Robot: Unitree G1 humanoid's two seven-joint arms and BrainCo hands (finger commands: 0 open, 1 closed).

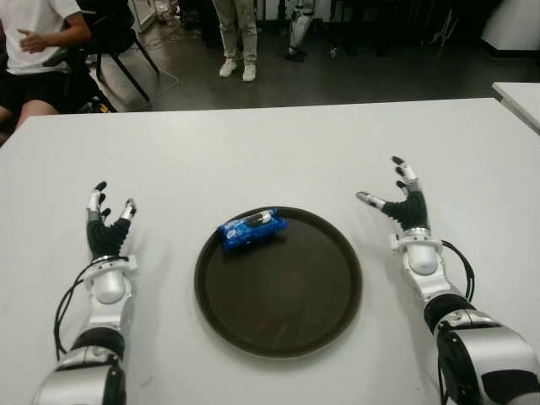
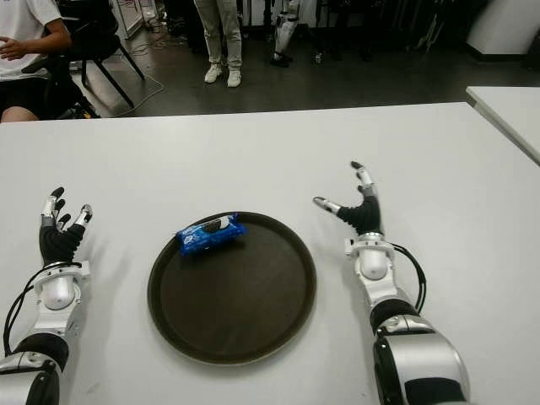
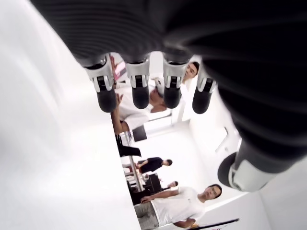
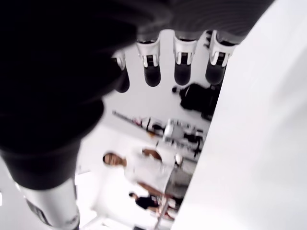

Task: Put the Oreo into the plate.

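A blue Oreo pack (image 1: 251, 229) lies inside the round dark brown plate (image 1: 295, 295), near its far left rim. My left hand (image 1: 107, 221) shows left of the plate over the white table, fingers spread and holding nothing. On the other side of the plate my right hand (image 1: 396, 196) is raised, its fingers and thumb spread and nothing between them. In both wrist views the fingers (image 3: 139, 86) (image 4: 183, 60) are extended with nothing in the palm.
The white table (image 1: 270, 143) stretches far beyond the plate. A second table corner (image 1: 519, 97) shows at the far right. A seated person (image 1: 34, 51) is behind the far left corner, and another person's legs (image 1: 237, 38) stand further back.
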